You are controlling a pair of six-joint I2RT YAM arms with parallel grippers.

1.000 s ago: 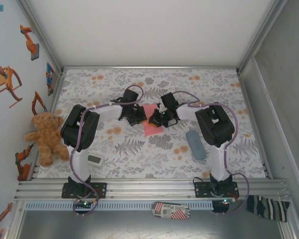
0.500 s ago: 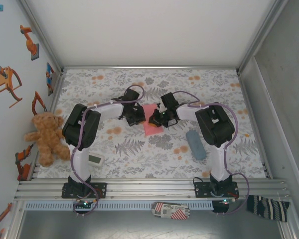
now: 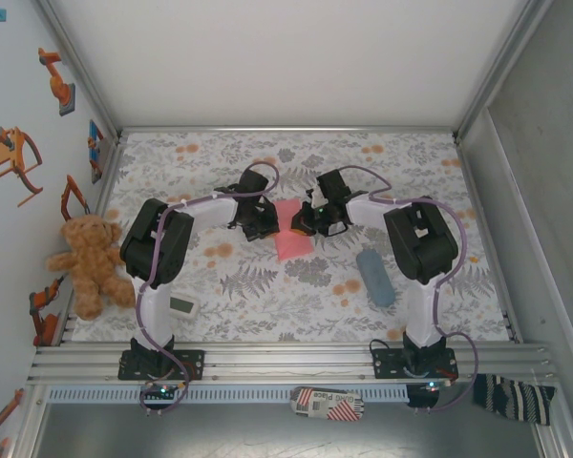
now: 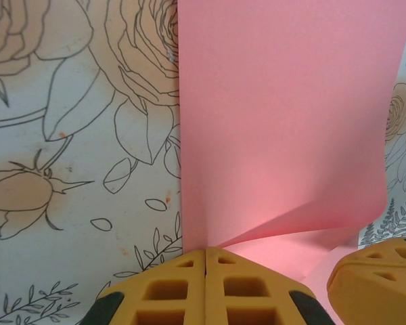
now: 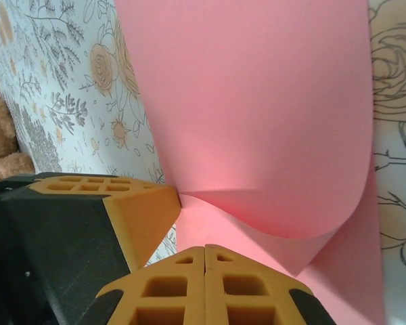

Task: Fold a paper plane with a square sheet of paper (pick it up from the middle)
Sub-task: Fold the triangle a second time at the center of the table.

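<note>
Landmark: we take the grey-blue pouch [image 3: 374, 277] on the flowered table cover [image 3: 267, 286] as our fixed mark.
Sheet: the square sheet of paper [image 3: 292, 240] lies left of the pouch and somewhat farther back. It is near the pouch but apart from it, between the two claws.
Left claw: the left gripper [image 3: 269, 227] sits at the edge of the sheet farthest from the pouch. Its yellow fingers [image 4: 169, 291] are clenched tight together, tips touching the paper's edge where a flap rises. We cannot tell whether a layer is nipped between them.
Right claw: the right gripper [image 3: 306, 225] sits at the edge nearer the pouch, likewise clenched, its tips against the paper under the curl. We cannot confirm a nip on the paper here either.
Shape of the sheet: in both wrist views one part bends over another in a soft, rounded curl, not a pressed crease. From above it reads as narrower than square.
Done, as we judge: the sheet is on the table between the claws and a first lengthwise fold is begun.
Left, as we judge: flattening that fold into a sharp centre crease, then the nose corners, then the wings. No dart shape shows yet, so most of the work lies ahead.
</note>
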